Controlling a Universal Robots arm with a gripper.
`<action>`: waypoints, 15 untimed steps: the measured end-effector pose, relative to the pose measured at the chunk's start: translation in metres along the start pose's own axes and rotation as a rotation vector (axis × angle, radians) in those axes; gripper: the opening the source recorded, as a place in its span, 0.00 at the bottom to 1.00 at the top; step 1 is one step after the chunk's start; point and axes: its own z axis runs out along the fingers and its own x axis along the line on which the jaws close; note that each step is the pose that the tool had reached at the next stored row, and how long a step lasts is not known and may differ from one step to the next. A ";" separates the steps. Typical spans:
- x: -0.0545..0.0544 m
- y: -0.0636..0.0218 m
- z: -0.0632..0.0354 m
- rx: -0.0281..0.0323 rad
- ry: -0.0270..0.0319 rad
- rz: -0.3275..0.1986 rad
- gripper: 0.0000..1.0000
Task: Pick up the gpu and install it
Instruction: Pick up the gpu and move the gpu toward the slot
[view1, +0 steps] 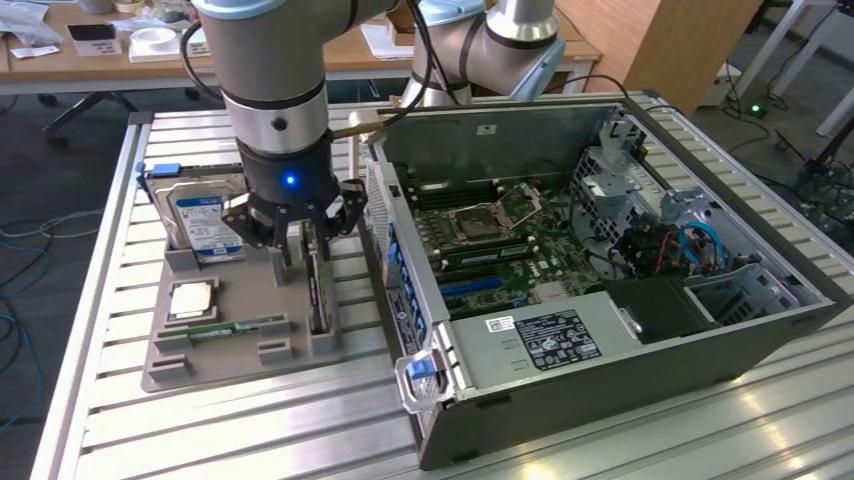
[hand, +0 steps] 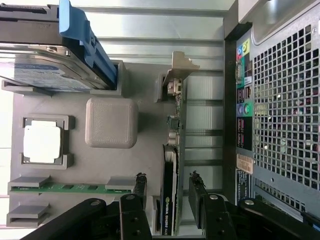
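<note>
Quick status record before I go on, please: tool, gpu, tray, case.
tool: open, one finger on each side of the gpu
gpu: standing on edge in its slot in the gray tray, not yet installed
also in tray: hard drive, CPU, RAM stick
computer case: side open, motherboard exposed, beside the tray

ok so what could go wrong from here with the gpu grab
The end effector is open, straddling the gpu, which stands on edge in the tray. The gaps look uneven, so closing may tilt the card in its slot. Both fingers sit clear of the ram stick. The computer case is close beside, leaving little room to swing the card.
</note>
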 end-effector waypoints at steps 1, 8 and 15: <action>0.000 0.0000 0.0007 0.0000 0.0000 0.000 0.47; -0.002 -0.0004 0.0059 0.0000 0.0000 0.000 0.47; -0.003 -0.0007 0.0113 0.0000 0.0001 0.000 0.47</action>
